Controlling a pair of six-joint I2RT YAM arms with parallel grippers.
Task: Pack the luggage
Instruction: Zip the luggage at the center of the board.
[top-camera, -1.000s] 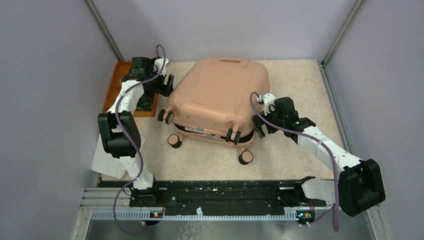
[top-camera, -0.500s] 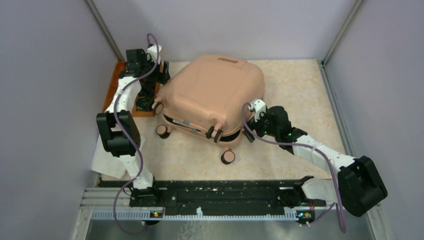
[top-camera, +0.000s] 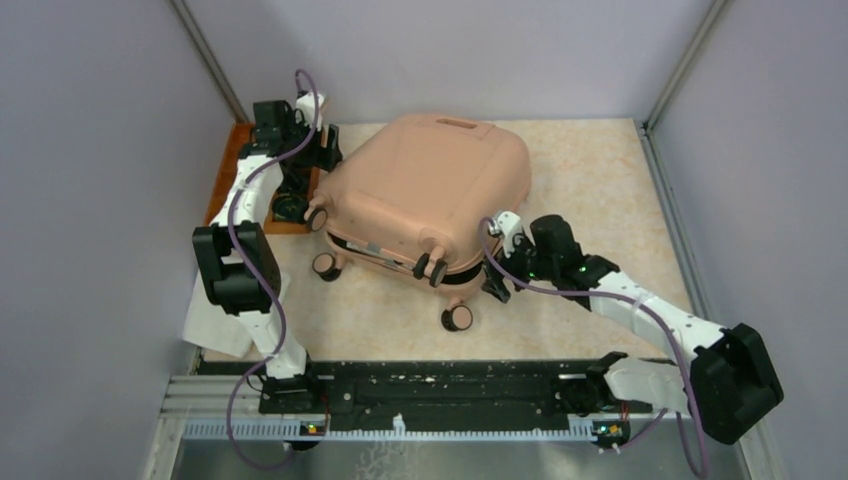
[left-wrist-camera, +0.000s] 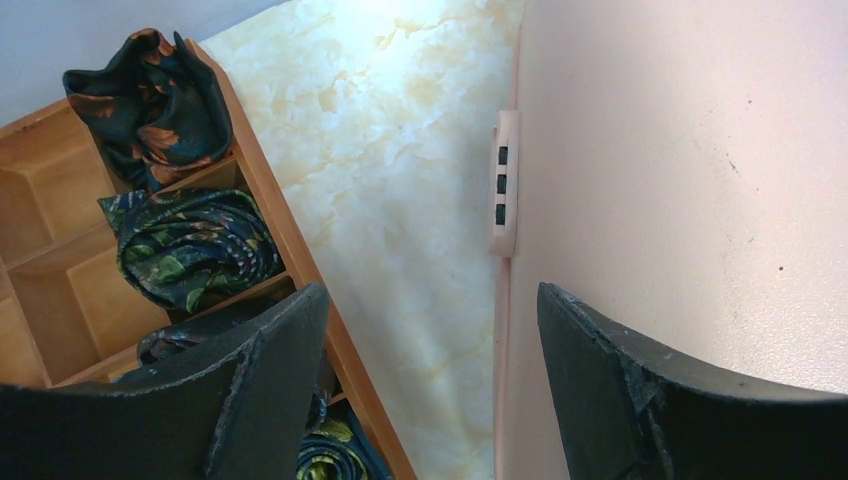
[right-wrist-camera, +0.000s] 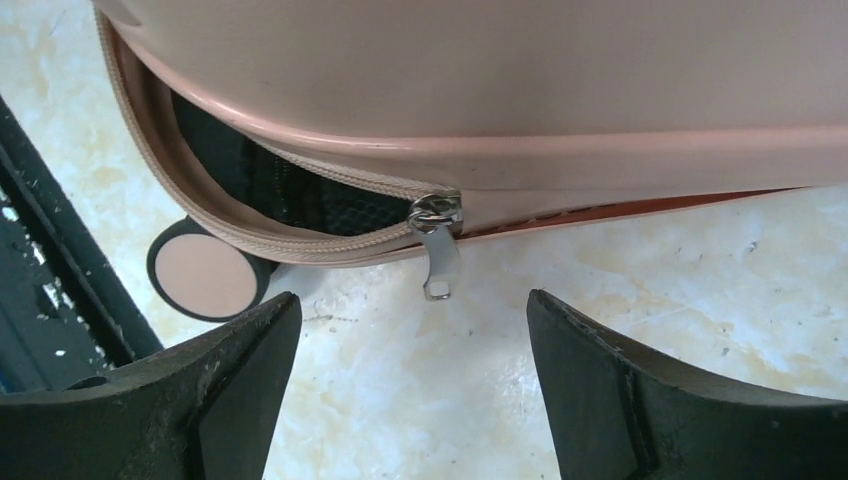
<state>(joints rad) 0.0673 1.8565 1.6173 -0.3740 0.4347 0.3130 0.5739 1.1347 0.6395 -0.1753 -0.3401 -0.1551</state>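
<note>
The peach-pink luggage (top-camera: 430, 190) lies flat mid-table, lid down, with its wheels (top-camera: 458, 318) toward me. My left gripper (top-camera: 322, 160) is open at its left side, one finger over the tray and the other against the shell (left-wrist-camera: 680, 180), beside a small lock panel (left-wrist-camera: 504, 185). My right gripper (top-camera: 497, 272) is open at the near right corner with nothing between its fingers. In the right wrist view the zipper pull (right-wrist-camera: 438, 255) hangs just ahead of the gripper (right-wrist-camera: 413, 300). Left of the pull the zip gapes, showing black lining (right-wrist-camera: 260, 180).
An orange compartmented tray (top-camera: 228, 185) sits at the left wall, holding several rolled dark patterned cloths (left-wrist-camera: 185, 245). A white cloth (top-camera: 215, 320) lies at the near left. A black rail (top-camera: 440, 385) runs along the near edge. A pink wheel (right-wrist-camera: 205, 278) is left of the pull.
The luggage has slid and turned to the left against the tray side. My right gripper followed to its near right corner, narrowing slightly. The left gripper shifted back and up.
</note>
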